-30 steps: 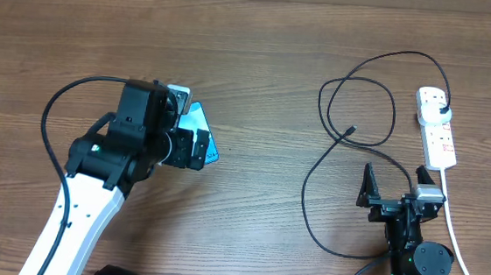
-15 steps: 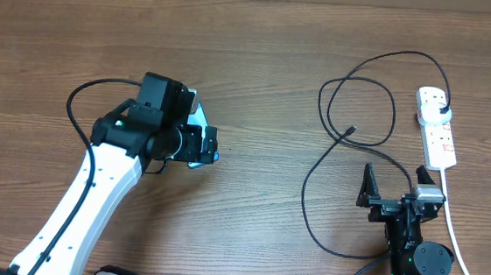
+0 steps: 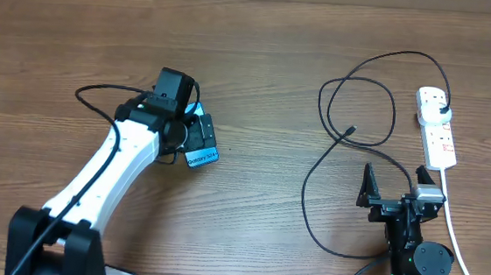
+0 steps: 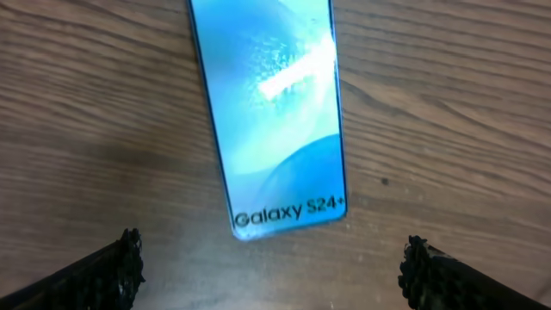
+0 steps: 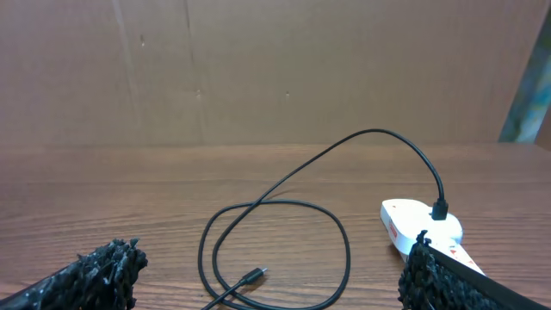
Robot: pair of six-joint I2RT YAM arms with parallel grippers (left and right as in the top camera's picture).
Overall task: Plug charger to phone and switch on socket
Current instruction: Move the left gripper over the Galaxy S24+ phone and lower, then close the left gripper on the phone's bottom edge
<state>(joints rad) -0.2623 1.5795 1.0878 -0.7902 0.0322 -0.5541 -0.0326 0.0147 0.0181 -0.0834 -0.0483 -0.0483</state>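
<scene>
The phone lies flat on the wooden table, its blue-teal screen lit and dark text at its near end. In the overhead view both ends show under the arm. My left gripper is open above it, fingertips wide apart just short of the near end, touching nothing; overhead it covers most of the phone. The black charger cable loops at the right, its small connector loose on the table and its plug in the white socket strip. My right gripper is open and empty, near the cable.
In the right wrist view the open fingers frame the cable loop, the connector and the strip. The strip's thick white lead runs down the right edge. A brown wall stands behind the table.
My left arm has come down and its gripper has turned over the phone. The phone, cable, strip and right arm have not moved.
</scene>
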